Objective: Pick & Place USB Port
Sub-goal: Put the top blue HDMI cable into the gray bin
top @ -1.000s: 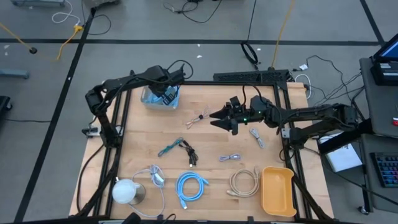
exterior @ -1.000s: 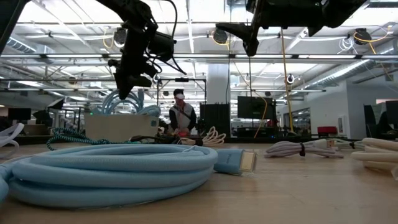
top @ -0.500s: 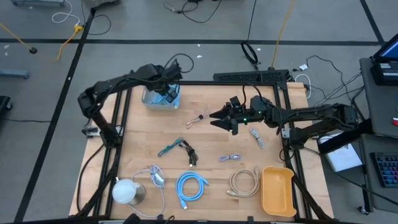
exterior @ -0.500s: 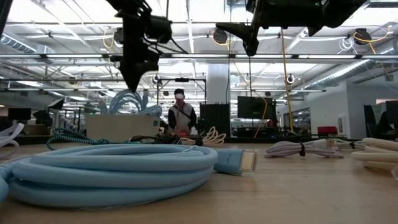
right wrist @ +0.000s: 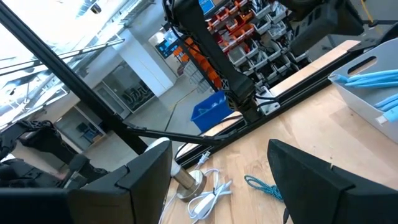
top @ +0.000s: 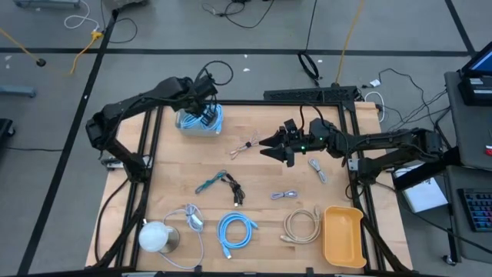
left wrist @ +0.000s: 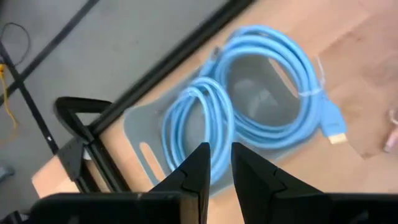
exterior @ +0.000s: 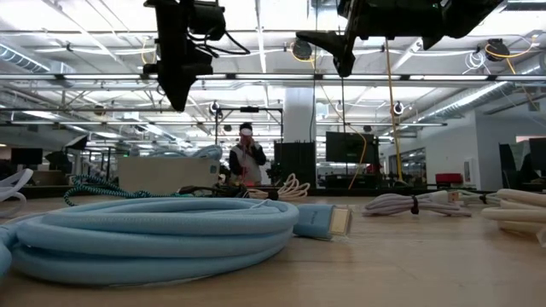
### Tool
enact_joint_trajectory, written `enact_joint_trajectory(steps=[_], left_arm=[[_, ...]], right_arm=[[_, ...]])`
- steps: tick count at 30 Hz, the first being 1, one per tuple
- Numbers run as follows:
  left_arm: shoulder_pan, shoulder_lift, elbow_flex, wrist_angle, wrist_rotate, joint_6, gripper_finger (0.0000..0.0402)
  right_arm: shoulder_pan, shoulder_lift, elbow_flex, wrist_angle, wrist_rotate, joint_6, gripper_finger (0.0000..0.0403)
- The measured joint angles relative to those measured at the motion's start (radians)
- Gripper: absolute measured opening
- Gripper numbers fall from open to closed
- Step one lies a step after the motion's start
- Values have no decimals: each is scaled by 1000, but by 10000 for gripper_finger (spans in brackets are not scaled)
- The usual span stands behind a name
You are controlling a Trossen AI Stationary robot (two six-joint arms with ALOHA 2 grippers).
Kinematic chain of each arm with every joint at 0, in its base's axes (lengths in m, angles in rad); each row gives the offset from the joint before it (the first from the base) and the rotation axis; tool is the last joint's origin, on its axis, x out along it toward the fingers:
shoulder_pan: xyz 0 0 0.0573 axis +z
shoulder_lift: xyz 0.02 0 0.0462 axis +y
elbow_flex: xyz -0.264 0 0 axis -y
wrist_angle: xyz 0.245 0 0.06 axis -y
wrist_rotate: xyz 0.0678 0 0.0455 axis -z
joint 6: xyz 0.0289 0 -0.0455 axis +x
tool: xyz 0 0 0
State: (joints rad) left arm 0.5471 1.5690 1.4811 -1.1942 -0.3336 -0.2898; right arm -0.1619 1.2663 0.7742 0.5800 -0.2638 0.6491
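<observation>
Two light-blue coiled cables (left wrist: 205, 118) (left wrist: 280, 81) lie in the grey tray (left wrist: 142, 163) at the table's far left corner (top: 198, 121). The larger coil's gold plug (left wrist: 336, 134) sticks out over the tray's rim. My left gripper (left wrist: 219, 163) hangs above the tray, pointing steeply down (exterior: 178, 101). Its fingers stand a little apart with nothing between them. My right gripper (top: 265, 146) hovers level over the table's middle, pointing toward the left edge. It is wide open and empty (right wrist: 227, 186).
Loose cables lie about the table: a white one (top: 244, 146), a teal and black one (top: 219, 185), three small white ones (top: 284, 195) (top: 317, 169), a blue coil (top: 234, 231) and a beige coil (top: 301, 225). A yellow tray (top: 344, 235) stands near right and a white round object (top: 156, 237) near left.
My left gripper has risen from the grey tray and drawn back toward the table's far left corner, tipping less steeply. The blue cable loops that stood above the tray's wall in the low view have sunk down into it. The right arm has kept still.
</observation>
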Motion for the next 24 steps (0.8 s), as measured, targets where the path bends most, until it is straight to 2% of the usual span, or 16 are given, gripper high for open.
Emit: enact_joint_trajectory(steps=[2,4,8,11,13,15,18,22,24], left_arm=[[-22,0,0,21,47,-9,71],[-54,-12,0,90,148,13,71],[-149,-57,0,358,372,97,72],[-194,-98,0,552,415,69,72],[-189,-133,1,594,380,15,72],[-177,-160,1,554,306,-57,72],[-142,-199,-1,327,163,-90,72],[-117,-220,0,2,-83,2,72],[-100,-212,-1,-95,-134,41,72]], right_arm=[[0,0,0,-1,0,0,258],[0,0,0,-7,0,-3,258],[0,0,0,-83,0,-35,257],[0,0,0,-110,0,-45,256],[0,0,0,-107,2,-43,256],[0,0,0,-98,3,-38,256],[-2,0,0,-83,4,-37,255],[-6,0,0,-82,5,-37,254],[-7,0,0,-82,6,-39,254]])
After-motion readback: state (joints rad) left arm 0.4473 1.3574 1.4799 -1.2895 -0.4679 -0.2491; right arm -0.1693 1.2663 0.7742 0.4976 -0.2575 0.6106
